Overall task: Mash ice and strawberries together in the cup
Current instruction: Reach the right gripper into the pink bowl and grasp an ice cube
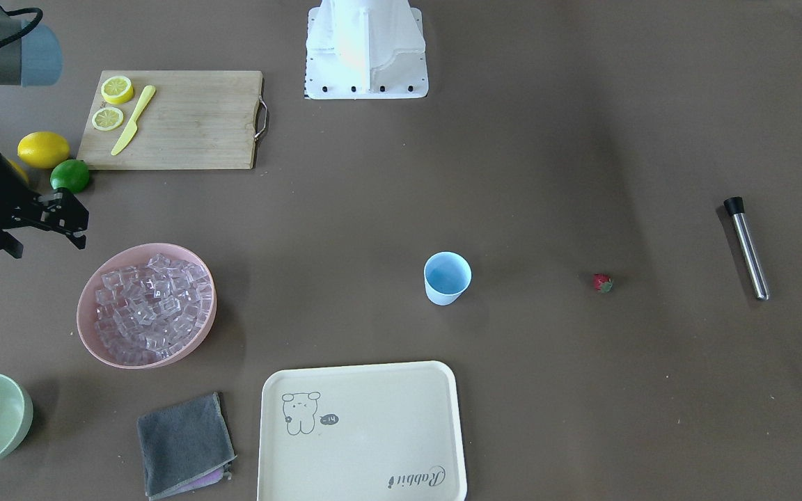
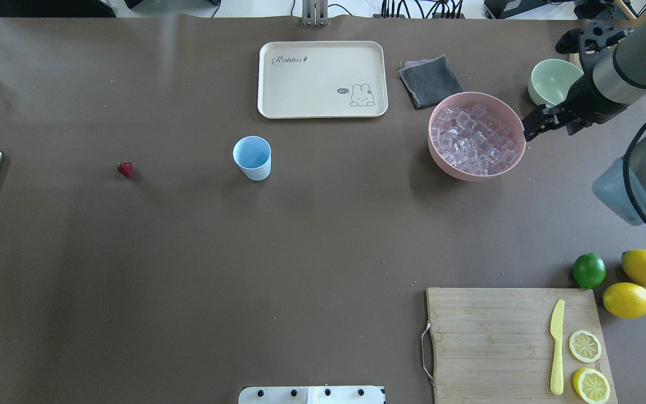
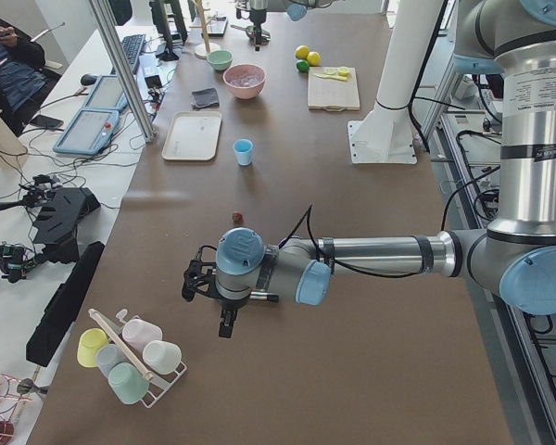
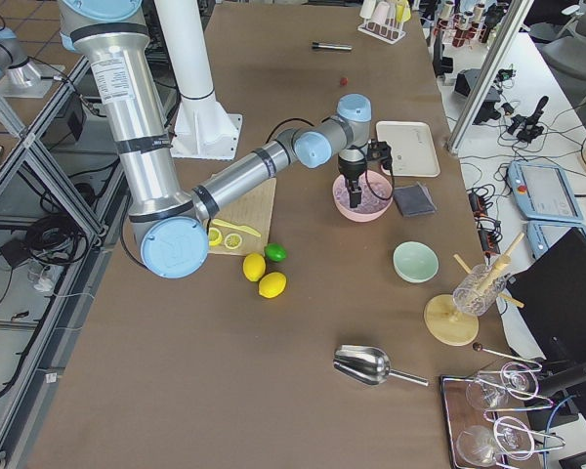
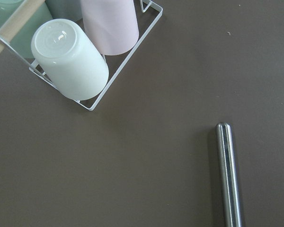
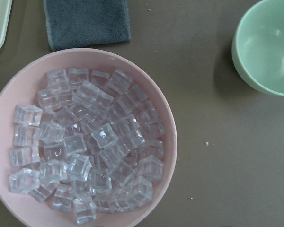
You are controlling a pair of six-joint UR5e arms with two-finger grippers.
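Now, right end effector [image 1: 81,224] hangs spread wide by the bowl [image 6: 172,137] of ice [image 6: 90,142]; left end effector [image 3: 193,283], wide open near the cup rack. Cup [image 1: 447,278] stands empty mid-bench, strawberry [image 1: 603,282] well apart from it. Danger: those packed, glassy cubes may squirt from a pinch and scatter.

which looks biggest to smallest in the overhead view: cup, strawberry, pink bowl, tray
Largest to smallest as they look from overhead:
1. tray
2. pink bowl
3. cup
4. strawberry
No two look close in size.
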